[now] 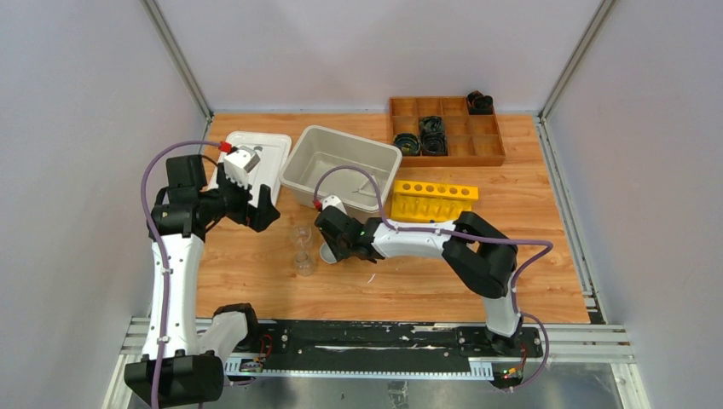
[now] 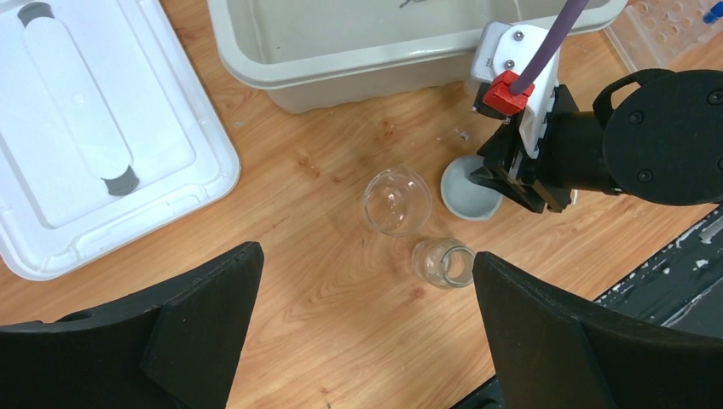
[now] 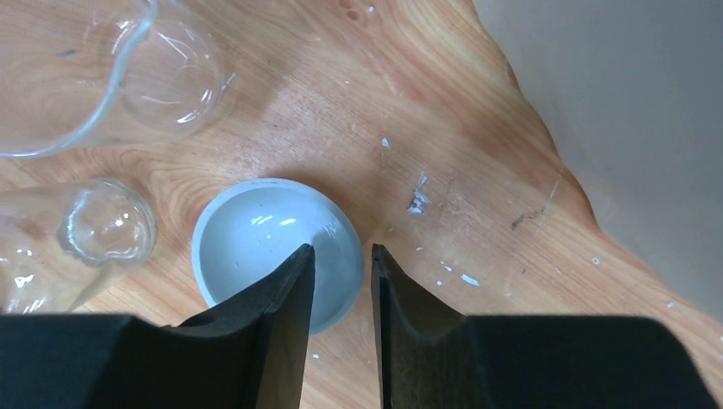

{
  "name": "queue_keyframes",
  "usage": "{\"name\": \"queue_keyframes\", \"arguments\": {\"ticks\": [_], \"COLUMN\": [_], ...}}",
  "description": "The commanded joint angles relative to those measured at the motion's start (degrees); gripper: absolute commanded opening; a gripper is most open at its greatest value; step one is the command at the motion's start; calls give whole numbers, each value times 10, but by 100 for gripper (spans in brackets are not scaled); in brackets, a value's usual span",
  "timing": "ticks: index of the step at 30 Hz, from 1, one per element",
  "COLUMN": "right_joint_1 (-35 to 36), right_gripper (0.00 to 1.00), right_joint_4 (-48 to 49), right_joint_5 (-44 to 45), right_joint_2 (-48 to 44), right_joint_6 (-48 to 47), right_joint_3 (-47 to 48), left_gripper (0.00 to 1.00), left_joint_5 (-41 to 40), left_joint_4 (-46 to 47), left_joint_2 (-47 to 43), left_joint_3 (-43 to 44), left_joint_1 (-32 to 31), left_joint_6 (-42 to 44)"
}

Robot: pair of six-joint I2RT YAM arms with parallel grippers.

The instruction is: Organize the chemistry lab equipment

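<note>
Gleaming inside, the white round dish (image 3: 256,243) sits upright.

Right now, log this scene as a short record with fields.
right hand: low over white round dish, straddling its rim, jaws slightly apart
left hand: wide open, empty, above the wooden table
small clear glass beakers: two, on the table beside the dish
grey plastic bin: behind dish and beakers
</note>
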Motion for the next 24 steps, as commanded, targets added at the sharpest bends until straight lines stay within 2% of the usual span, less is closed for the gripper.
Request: {"name": "queue_keyframes", "arguments": {"ticks": [1,5,9,10,14,18,24], "right_joint_1": [-4,-5,-5,-5,-7,-16,-72], "right_gripper": [32,22,2,0,0,0,0], "right_joint_4": [37,54,66,65,56,5,-64], "right_joint_5": [-30,-41,-51,-53,-71,-80,-67], "right_joint_2": [1,-6,-21,-29,-80,-139,-209], "right_joint_6": [20,25,26,25,2,-19,-54], "right_joint_3": [-36,-47,-57,-59,-57,-28,47], "left_gripper": [100,100,100,100,100,100,100], "left_joint_5": [7,6,5,5,5,3,5], "left_joint_4": [-1,-1,-1,-1,-1,-1,-1], "left_joint_2": [-13,-16,-16,-16,-14,-11,-13], "left_joint_3": [-2,0,4,4,11,20,20], "left_joint_1": [4,4,4,4,4,4,4], "left_joint_6": [15,17,14,13,11,8,11]}}
